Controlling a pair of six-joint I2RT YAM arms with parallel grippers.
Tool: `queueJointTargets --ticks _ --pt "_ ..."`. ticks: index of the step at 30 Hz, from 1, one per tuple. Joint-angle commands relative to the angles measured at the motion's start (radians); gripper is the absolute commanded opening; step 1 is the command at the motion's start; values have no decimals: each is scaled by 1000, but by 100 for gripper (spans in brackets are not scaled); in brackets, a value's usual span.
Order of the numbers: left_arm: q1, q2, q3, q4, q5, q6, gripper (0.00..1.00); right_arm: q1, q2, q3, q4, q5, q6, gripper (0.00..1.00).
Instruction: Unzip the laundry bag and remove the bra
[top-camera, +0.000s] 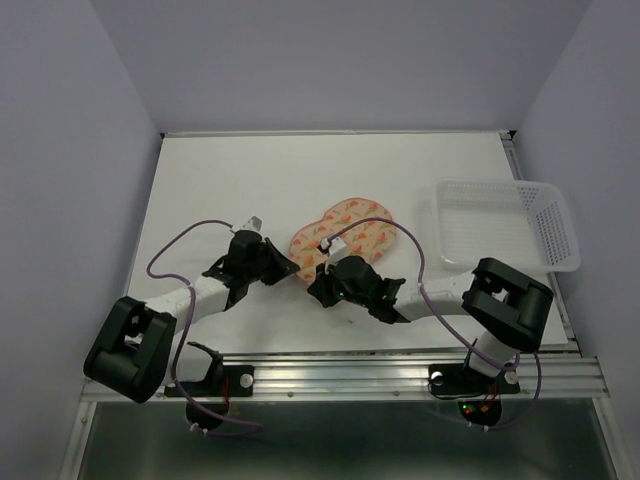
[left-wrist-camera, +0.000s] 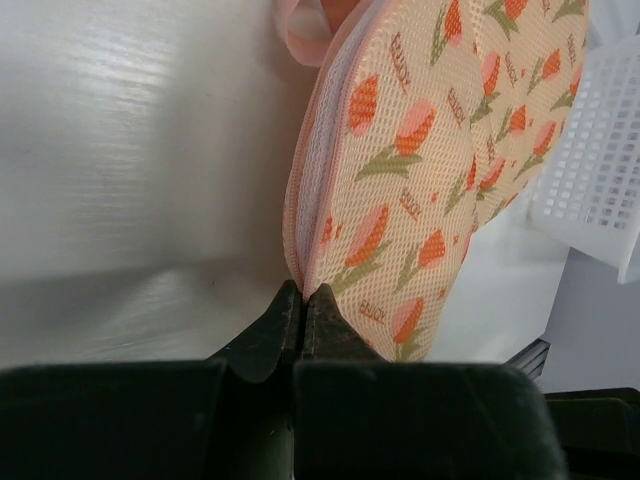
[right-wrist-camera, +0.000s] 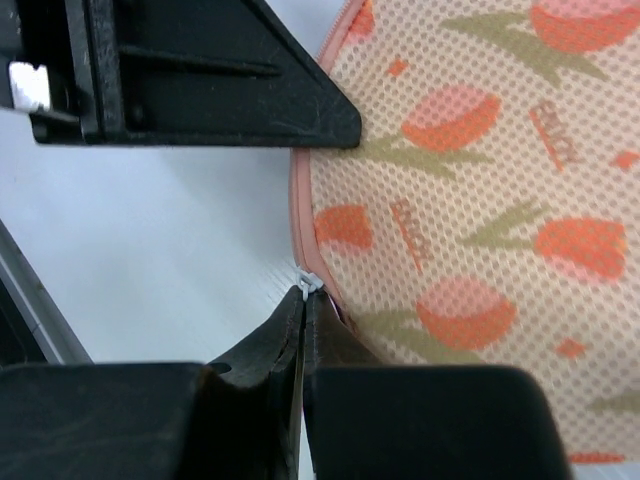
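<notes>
A white table (top-camera: 250, 180) seen from above, with two black-and-white robot arms reaching in from its near edge. A peach-pink laundry bag (top-camera: 345, 232), peanut-shaped and printed with orange-red tulips on green stems, lies near the middle of the table. To its right, apart from it, stands a clear plastic mesh basket (top-camera: 555, 225) at the table's right edge.

Both arms meet at the near-left end of the bag. The left gripper (top-camera: 293, 268) comes in from the left. In its wrist view the left gripper (left-wrist-camera: 302, 296) has its two fingers pressed together, pinching the pink edge of the bag (left-wrist-camera: 420, 170) where the seam comes to a point. A narrow strip of white mesh runs along that edge.

The right gripper (top-camera: 313, 287) comes in from the right, just beside the left one. In its wrist view the right gripper (right-wrist-camera: 303, 297) is also closed tight, its tips nipping a small white zip pull (right-wrist-camera: 311, 282) on the bag's (right-wrist-camera: 470, 230) pink zip edge. One black finger (right-wrist-camera: 240, 95) of the left gripper shows above it, touching the same edge.
</notes>
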Motion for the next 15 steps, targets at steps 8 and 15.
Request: queueJointTargets --ticks 8,15 --pt "14 163 212 -8 -29 110 2 4 -146 -71 -7 8 -9 1" --pt "34 279 401 -77 -24 171 23 4 -95 -23 -5 -24 6 1"
